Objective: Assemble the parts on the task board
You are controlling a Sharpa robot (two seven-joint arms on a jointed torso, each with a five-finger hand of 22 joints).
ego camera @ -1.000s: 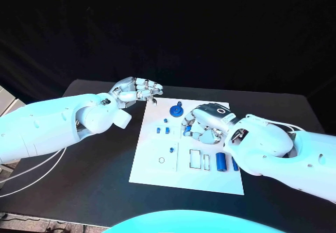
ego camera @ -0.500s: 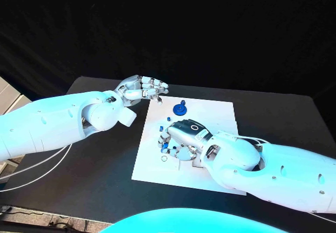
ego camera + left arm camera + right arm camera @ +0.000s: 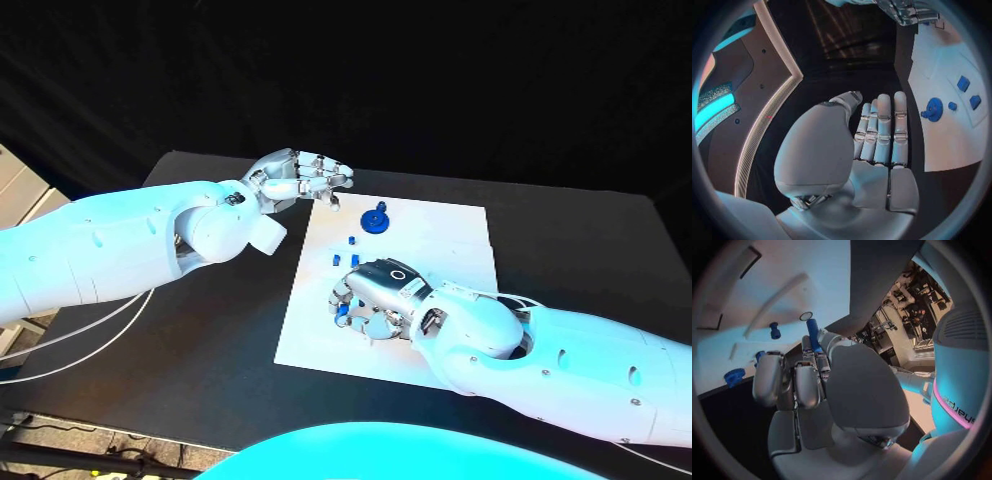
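Holding a slim blue peg (image 3: 812, 335) pinched in its fingertips, the right hand (image 3: 378, 297) is hovering low over the near-left part of the white board (image 3: 447, 225). The peg's long axis is running out past the fingers toward the board, aimed near a small round hole (image 3: 806, 316). The blue knob (image 3: 376, 220) and small pieces (image 3: 345, 260) are sitting on the board, so I judge the assembly partway done. The left hand (image 3: 300, 181) is straight-fingered, grasping nothing, above the tabletop (image 3: 202, 330) beside the board's far corner.

Left robot hand (image 3: 300, 178) empty, fingers straight — right robot hand (image 3: 378, 297) curled, gripping.
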